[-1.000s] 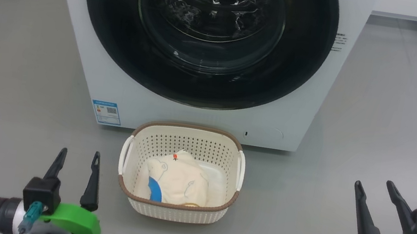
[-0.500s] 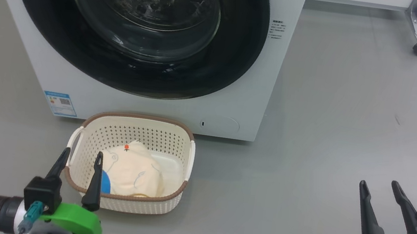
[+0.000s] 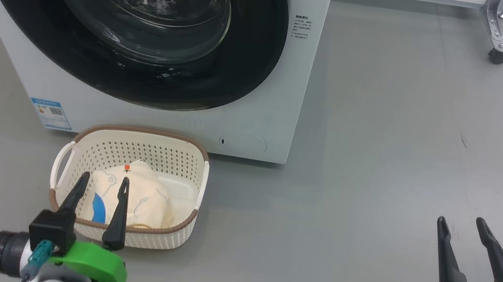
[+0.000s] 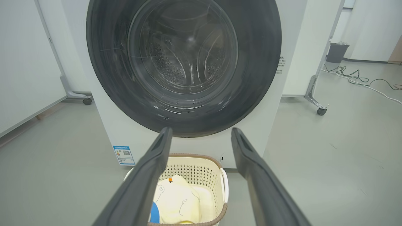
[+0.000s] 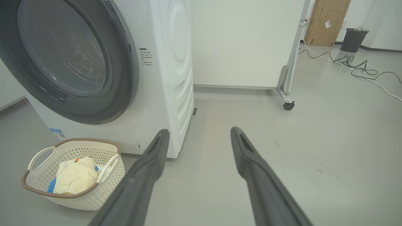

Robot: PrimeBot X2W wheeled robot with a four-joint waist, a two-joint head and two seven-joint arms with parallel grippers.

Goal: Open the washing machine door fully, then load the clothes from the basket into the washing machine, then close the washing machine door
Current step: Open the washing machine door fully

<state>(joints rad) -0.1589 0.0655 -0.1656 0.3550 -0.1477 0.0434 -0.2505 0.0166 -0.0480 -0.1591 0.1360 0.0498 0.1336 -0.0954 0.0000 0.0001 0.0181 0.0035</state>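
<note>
Camera aim now sits further right than a sec ago (robot turns, things don't): washing machine door shut, clothes in basket just in front of washing machine. Left gripper and right gripper spread wide, empty; prob. lining up to open door first.

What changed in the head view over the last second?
The camera swung right, so the big white washing machine and small cream perforated basket sit further left; neither moved. Nothing gripped or released. Left gripper and right gripper stay open, the glossy black-rimmed round door shut.
</note>
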